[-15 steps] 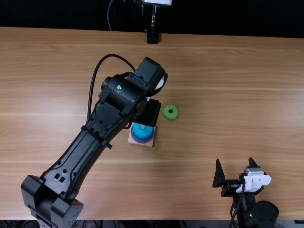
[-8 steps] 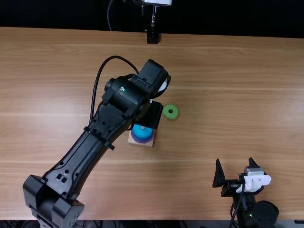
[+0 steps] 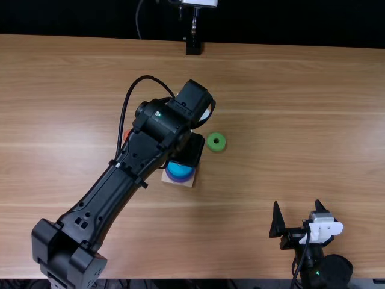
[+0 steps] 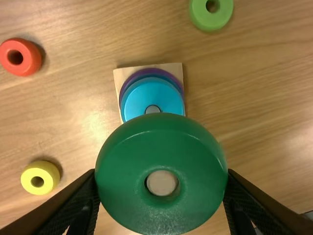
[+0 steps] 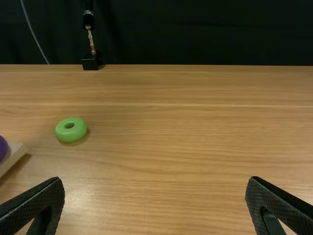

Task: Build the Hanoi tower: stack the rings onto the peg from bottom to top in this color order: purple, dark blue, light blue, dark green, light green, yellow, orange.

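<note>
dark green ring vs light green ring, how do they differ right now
The dark green ring is a deep green, while the light green ring is brighter and paler.
The dark green ring is held between the left pincer's fingers, while the light green ring lies loose and flat on the table.

Both are round with a hole through the middle, and neither is on the peg yet.

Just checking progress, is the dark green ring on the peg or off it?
Off: the left claw grips the dark green ring, and the peg shows past its rim in the hole of the light blue ring.
</note>
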{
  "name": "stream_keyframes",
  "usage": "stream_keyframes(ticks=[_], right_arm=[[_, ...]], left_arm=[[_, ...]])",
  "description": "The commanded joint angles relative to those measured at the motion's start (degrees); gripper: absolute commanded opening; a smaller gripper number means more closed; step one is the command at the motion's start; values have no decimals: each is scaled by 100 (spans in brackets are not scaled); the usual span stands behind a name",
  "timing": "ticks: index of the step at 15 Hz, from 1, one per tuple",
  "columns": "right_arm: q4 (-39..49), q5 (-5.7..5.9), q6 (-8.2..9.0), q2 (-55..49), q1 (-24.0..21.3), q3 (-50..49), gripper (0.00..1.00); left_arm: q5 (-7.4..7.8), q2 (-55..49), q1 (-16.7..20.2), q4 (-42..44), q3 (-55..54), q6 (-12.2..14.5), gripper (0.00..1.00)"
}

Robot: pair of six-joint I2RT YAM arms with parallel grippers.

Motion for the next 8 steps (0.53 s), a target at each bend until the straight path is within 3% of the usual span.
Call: stream_keyframes(ticks=[1, 2, 3, 4, 5, 7, 8], right_arm=[[-363, -18, 3, -69, -68, -372, 100], [-363, -18, 3, -69, -68, -372, 100], [-363, -18, 3, -69, -68, -372, 100], [-363, -18, 3, -69, -68, -372, 100], [-363, -18, 3, -69, -68, -372, 100], [-363, -28, 3, -69, -68, -372, 100], [-363, -18, 3, -69, -68, -372, 100]], left_arm=[[31, 80, -19, -33, -205, -29, 0], [41, 80, -28, -33, -266, -29, 12], [41, 80, -28, -22, -328, -29, 44], [41, 80, -28, -33, -354, -29, 92], [147, 71, -19, -54, -363, -61, 100], [685, 54, -2, -96, -363, -40, 100], [769, 54, -2, -107, -363, -40, 100]])
